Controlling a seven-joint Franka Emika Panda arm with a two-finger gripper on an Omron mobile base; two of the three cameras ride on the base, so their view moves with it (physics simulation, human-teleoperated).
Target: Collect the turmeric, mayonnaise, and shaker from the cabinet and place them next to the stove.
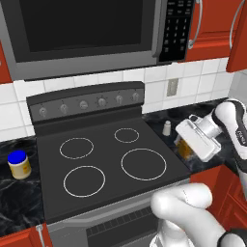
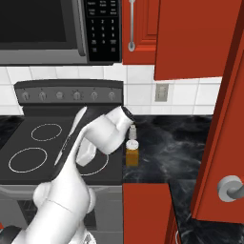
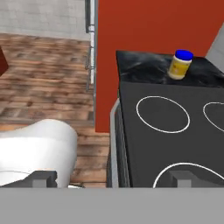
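With all three items out of the cabinet (image 2: pixel 190 38) and standing beside the stove (image 1: pixel 103 159), the jaws (image 3: pixel 113 177) are spread wide and carry nothing; the two tips show well apart in the hand view.

Turmeric (image 2: pixel 132 153): upright on the dark bench (image 2: pixel 181 143), just beside the wrist and on the far side of it from the stove, apart from the tips. Shaker (image 1: pixel 167 128): on the same bench, just behind the turmeric, farther from the jaws. Mayonnaise (image 3: pixel 180 64): well ahead of the jaws across the cooktop, on the bench at the stove's opposite side.

Handling, judged: both jars rigid, smooth-walled, probably slippery; light enough for a side pinch. Best hold is across the body below the lid, tips level, since the lid rim could slip. Mayonnaise is squat and wide, so it needs nearly the full spread. Shaker is tiny and tapered; grip low on the wider part or it may squirt upward and tip.

Task looks essentially done.
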